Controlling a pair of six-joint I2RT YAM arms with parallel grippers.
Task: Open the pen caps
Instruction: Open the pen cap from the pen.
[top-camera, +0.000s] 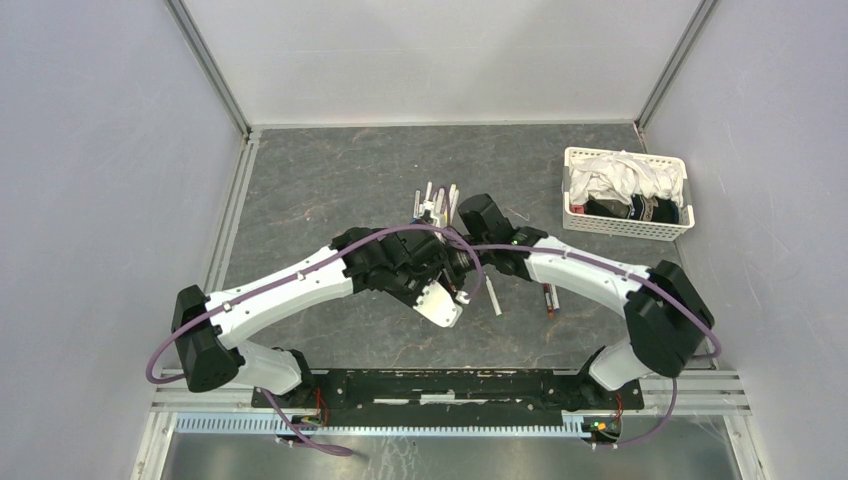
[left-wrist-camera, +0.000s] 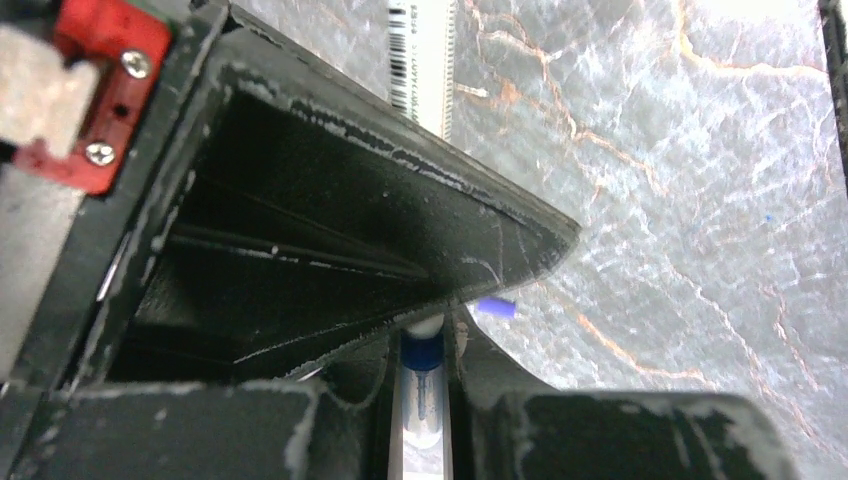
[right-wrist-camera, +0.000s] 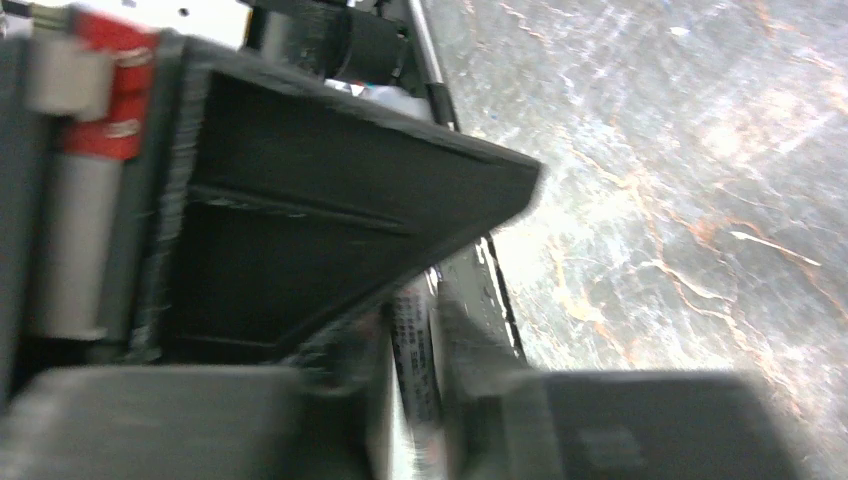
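Note:
My left gripper (top-camera: 450, 283) and right gripper (top-camera: 466, 262) meet at the table's middle. In the left wrist view the left gripper (left-wrist-camera: 436, 325) is shut on a white-barrelled pen (left-wrist-camera: 424, 395) with a blue end (left-wrist-camera: 421, 351). A small blue pen cap (left-wrist-camera: 496, 309) lies on the table just beyond the fingertips. In the blurred right wrist view the right gripper (right-wrist-camera: 425, 305) is shut on a pen's printed barrel (right-wrist-camera: 414, 360). I cannot tell whether both hold the same pen. A bunch of pens (top-camera: 436, 204) lies just behind the grippers.
Three loose pens (top-camera: 493, 296) (top-camera: 548, 299) lie right of the grippers. A barcoded pen (left-wrist-camera: 421, 60) shows past the left finger. A white basket (top-camera: 572, 215) with cloth and dark items stands at the back right. Grey walls surround the table.

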